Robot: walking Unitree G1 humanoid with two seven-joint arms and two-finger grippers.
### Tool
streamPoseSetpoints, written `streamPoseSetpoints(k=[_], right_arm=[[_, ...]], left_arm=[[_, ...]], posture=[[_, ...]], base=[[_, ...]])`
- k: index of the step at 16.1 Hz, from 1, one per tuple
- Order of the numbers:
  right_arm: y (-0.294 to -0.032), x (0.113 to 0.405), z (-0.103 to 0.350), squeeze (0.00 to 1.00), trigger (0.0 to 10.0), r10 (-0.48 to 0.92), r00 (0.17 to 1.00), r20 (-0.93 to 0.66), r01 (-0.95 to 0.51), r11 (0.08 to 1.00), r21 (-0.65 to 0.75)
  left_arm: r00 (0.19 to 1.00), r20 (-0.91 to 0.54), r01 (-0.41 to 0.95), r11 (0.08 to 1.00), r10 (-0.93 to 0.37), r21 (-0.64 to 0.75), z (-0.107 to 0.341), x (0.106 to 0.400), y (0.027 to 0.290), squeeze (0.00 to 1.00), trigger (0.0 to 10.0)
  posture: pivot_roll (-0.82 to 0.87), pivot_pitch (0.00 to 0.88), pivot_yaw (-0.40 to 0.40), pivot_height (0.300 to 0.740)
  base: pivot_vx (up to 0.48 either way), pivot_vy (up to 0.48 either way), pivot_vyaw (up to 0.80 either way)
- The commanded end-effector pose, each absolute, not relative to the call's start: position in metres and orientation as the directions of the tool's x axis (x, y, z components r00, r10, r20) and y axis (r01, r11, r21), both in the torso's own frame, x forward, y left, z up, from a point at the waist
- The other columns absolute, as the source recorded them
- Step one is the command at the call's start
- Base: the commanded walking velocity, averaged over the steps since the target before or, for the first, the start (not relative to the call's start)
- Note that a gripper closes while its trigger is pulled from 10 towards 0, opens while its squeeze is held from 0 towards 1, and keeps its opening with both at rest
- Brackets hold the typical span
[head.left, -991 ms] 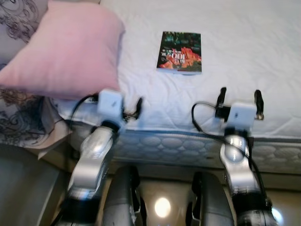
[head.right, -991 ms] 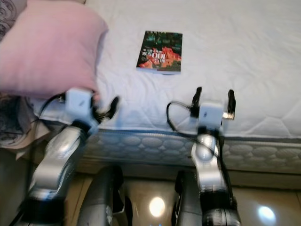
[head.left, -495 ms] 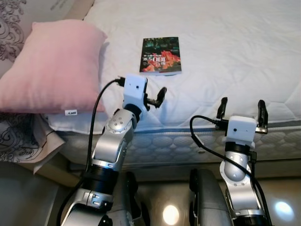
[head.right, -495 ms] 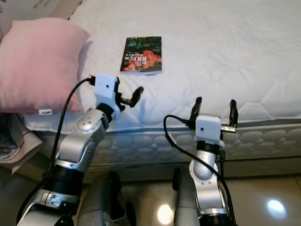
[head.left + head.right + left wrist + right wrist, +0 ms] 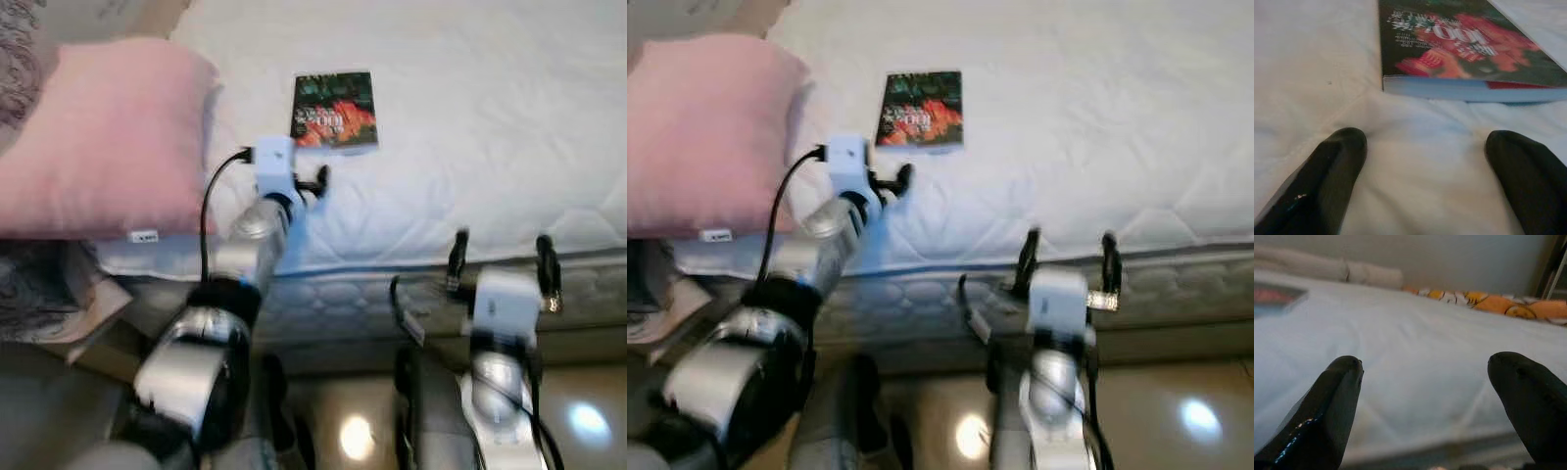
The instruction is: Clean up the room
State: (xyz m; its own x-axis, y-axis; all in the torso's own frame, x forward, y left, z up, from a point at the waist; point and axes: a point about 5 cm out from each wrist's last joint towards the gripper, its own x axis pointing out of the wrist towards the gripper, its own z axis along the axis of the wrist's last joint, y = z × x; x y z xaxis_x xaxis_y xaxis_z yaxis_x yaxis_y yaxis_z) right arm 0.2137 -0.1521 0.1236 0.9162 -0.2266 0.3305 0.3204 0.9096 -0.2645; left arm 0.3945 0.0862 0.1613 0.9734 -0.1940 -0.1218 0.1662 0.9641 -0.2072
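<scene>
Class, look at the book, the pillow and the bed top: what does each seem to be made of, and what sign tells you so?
Book: likely paper with a printed cover; thin page edges show along its side.
Pillow: soft pink fabric, probably stuffed; it bulges and carries a small sewn tag.
Bed top: white quilted cloth, matte; stitched lines cross it.

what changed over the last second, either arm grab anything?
Left gripper reached forward over the bed to just short of the book, open, nothing grasped. Right gripper stayed open at the mattress edge. Book and pink pillow have not moved.
</scene>
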Motion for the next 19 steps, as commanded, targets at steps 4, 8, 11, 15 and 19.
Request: streamPoseSetpoints(k=[4, 8, 11, 15, 19], right_arm=[[-0.155, 0.18, 0.128, 0.0, 10.0, -0.202, 0.942, 0.27, 0.284, 0.907, -0.311], [-0.153, 0.175, 0.132, 0.0, 10.0, -0.2, 0.948, 0.249, 0.275, 0.907, -0.318], [-0.149, 0.171, 0.132, 0.0, 10.0, -0.201, 0.952, 0.231, 0.269, 0.91, -0.316], [-0.147, 0.171, 0.132, 0.0, 10.0, -0.207, 0.953, 0.221, 0.27, 0.911, -0.311], [-0.144, 0.171, 0.132, 0.0, 10.0, -0.206, 0.954, 0.219, 0.268, 0.911, -0.313]], left_arm=[[0.969, -0.213, 0.021, 0.903, -0.124, -0.429, 0.155, 0.4, 0.084, 0.0, 10.0], [0.948, -0.26, -0.035, 0.755, -0.182, -0.655, 0.152, 0.397, 0.063, 0.0, 10.0], [0.945, -0.261, -0.069, 0.657, -0.199, -0.751, 0.158, 0.398, 0.056, 0.0, 10.0], [0.945, -0.243, -0.061, 0.614, -0.219, -0.787, 0.162, 0.398, 0.045, 0.0, 10.0], [0.954, -0.115, 0.039, 0.494, -0.279, -0.869, 0.184, 0.4, 0.028, 0.0, 10.0]], posture=[[-0.35, 0.283, 0.139, 0.583], [-0.36, 0.291, 0.144, 0.583], [-0.37, 0.296, 0.152, 0.583], [-0.37, 0.297, 0.16, 0.583], [-0.37, 0.297, 0.165, 0.583]], base=[[0.0, 0.0, 0.0], [0.0, 0.0, 0.0], [0.0, 0.0, 0.0], [0.0, 0.0, 0.0], [0.0, 0.0, 0.0]])
